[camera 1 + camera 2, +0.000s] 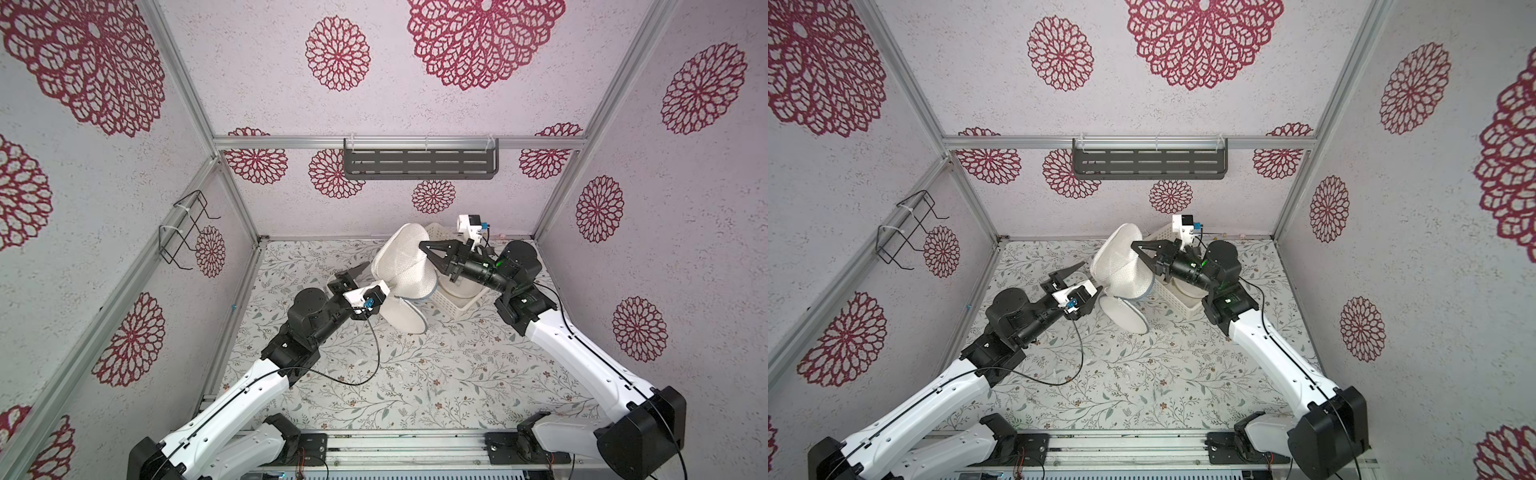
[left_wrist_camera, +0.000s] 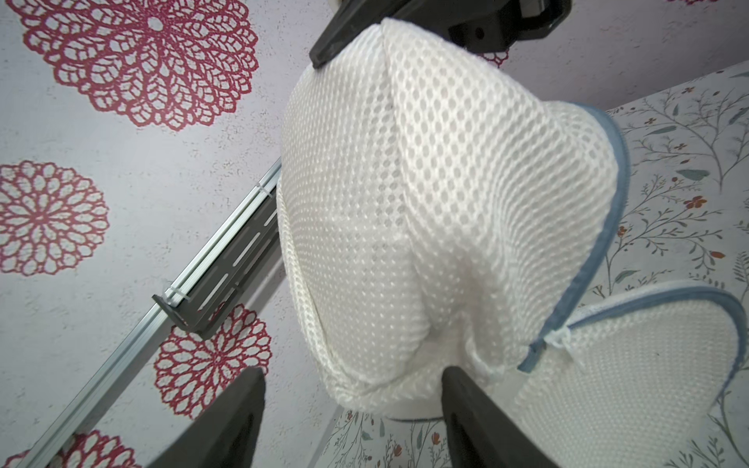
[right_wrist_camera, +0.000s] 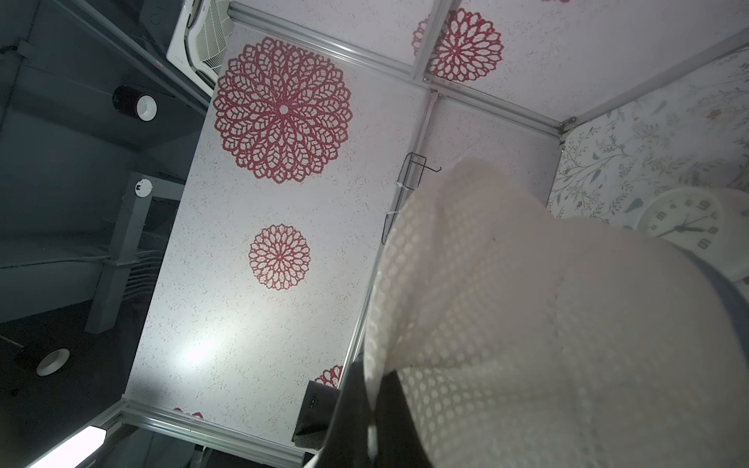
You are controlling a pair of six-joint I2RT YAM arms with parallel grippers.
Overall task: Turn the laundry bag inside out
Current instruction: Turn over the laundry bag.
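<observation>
So there's one floral bench [image 1: 415, 386], and just one laundry bag [image 1: 401, 262], white mesh with blue trim, hanging up off it toward the far middle. Its round flap [image 1: 405, 318] droops down on the near side, and one white slotted basket [image 1: 459, 309] sits just to its right. One white clock [image 3: 681, 227] peeks out past the bag in the right wrist view. Two sets of fingers: the right fingers [image 1: 432, 249] are pinched tight on the bag's top, while the left fingers [image 1: 356, 271] are spread wide either side of its bottom, not squeezing it.
</observation>
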